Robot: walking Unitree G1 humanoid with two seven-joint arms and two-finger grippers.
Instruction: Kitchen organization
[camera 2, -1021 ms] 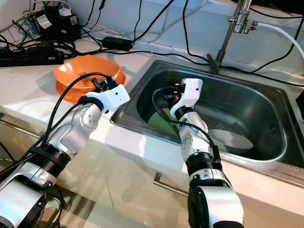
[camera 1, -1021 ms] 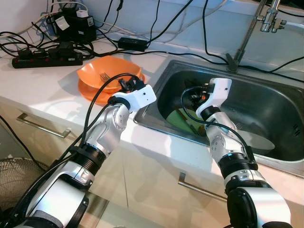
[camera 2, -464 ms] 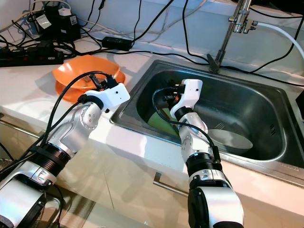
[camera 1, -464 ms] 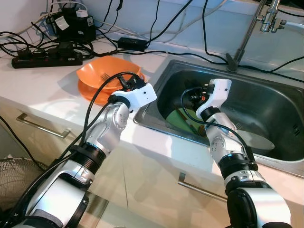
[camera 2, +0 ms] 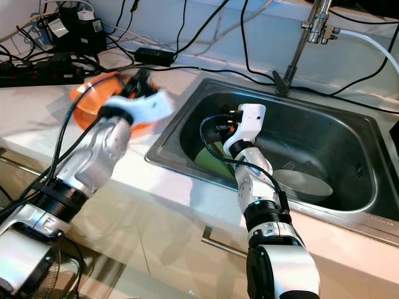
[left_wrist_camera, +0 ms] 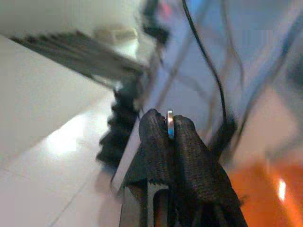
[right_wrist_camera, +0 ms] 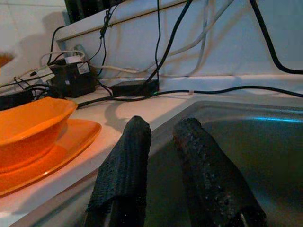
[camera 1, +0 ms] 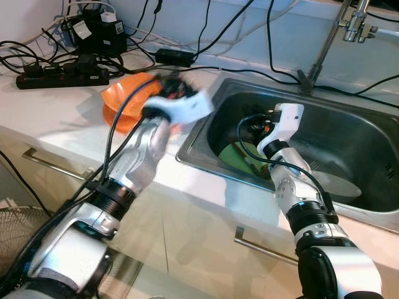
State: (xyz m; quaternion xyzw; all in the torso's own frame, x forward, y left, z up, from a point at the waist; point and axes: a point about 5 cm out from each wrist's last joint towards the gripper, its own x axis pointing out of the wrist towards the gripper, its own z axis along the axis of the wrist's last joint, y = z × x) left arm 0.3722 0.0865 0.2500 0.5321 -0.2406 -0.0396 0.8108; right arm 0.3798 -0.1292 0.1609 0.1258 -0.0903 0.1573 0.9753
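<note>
Evidently mid-transfer: your left tool (left_wrist_camera: 169,130) pinches a thin metal utensil (left_wrist_camera: 169,126) beside the orange bowl (right_wrist_camera: 28,127); your right tool (right_wrist_camera: 163,137), spread, hovers above the sink (camera 2: 336,134). Next, carry the utensil sinkward.

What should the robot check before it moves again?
1. Left hand has a grip: ok, its fingers are shut on a thin metal piece, seen edge-on in the wrist view.
2. What that piece is: cannot tell, its visible edge is too small.
3. Left arm steady: not ok, it is blurred with motion over the orange bowl.
4. Bowl seated on the orange plate: ok in the right wrist view.
5. Right hand free: ok, fingers apart with nothing between them, above the sink.
6. Cables out of the way: ok, they lie at the back of the counter.
</note>
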